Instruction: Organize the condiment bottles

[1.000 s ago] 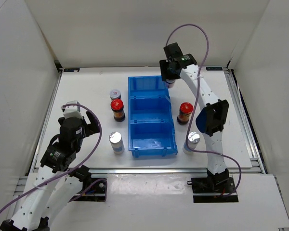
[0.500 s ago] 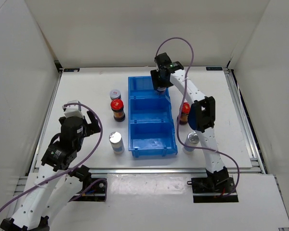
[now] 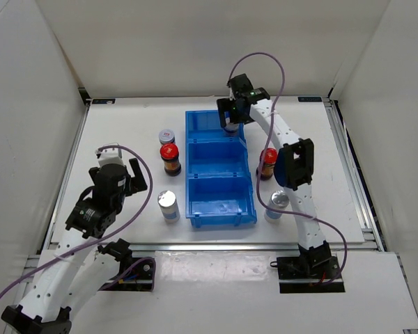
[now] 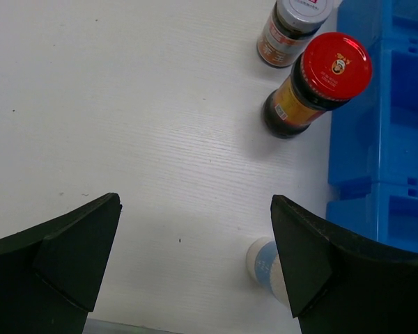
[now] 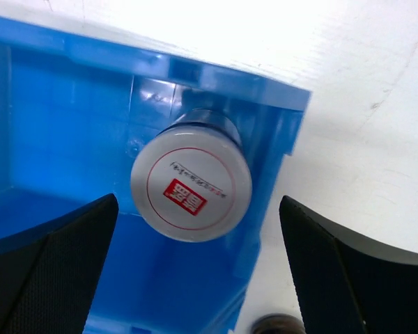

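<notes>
Right gripper (image 5: 198,209): jaws wide apart, one either side of the printed-lid bottle (image 5: 191,184), no contact visible, so nothing is held. The bottle stands in the far compartment of the blue bin (image 5: 216,73), tight in its far right corner. Step in hand looks like the retreat: go straight up with the jaws kept wide until the fingertips clear lid and bin rim. No sideways swing, since the right finger hangs just outside the right wall and could catch it. Bottle's long axis is near vertical, lid up at the wrist camera; I can't rule out a slight lean on the far wall. Left gripper (image 4: 195,236) is also spread and empty, over the table (image 4: 125,104) left of the bin.
</notes>
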Controlling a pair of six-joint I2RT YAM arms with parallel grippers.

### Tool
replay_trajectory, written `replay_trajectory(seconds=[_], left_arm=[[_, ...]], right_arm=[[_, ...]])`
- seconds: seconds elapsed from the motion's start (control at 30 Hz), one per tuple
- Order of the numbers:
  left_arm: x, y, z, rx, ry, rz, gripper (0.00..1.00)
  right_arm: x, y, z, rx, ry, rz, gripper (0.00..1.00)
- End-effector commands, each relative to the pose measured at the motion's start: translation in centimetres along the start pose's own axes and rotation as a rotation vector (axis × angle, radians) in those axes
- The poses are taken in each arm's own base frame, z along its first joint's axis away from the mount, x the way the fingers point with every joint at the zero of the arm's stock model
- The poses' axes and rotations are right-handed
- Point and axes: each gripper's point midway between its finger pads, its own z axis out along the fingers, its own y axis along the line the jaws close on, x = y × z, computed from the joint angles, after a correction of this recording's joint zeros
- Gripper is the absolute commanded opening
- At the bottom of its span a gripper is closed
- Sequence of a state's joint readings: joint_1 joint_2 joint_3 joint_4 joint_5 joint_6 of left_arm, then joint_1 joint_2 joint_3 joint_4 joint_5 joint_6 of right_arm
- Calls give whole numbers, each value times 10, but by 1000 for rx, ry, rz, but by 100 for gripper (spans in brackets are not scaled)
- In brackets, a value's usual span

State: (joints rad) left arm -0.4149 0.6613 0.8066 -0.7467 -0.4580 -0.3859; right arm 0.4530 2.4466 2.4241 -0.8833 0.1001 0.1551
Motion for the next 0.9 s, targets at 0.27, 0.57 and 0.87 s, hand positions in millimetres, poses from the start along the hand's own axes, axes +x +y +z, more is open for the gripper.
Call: replay_trajectory(seconds=[0.27, 0.57, 0.87], left_arm=[[-113, -41, 61, -17, -74, 13, 100], [-123, -111, 195, 398, 233, -73, 100], [-62, -139, 232, 408, 359, 105, 100]], right_arm=[[-57, -49, -176, 93, -292, 137, 100], [34, -46, -264, 38, -258, 147, 100], [117, -45, -280, -8, -167, 156, 100]])
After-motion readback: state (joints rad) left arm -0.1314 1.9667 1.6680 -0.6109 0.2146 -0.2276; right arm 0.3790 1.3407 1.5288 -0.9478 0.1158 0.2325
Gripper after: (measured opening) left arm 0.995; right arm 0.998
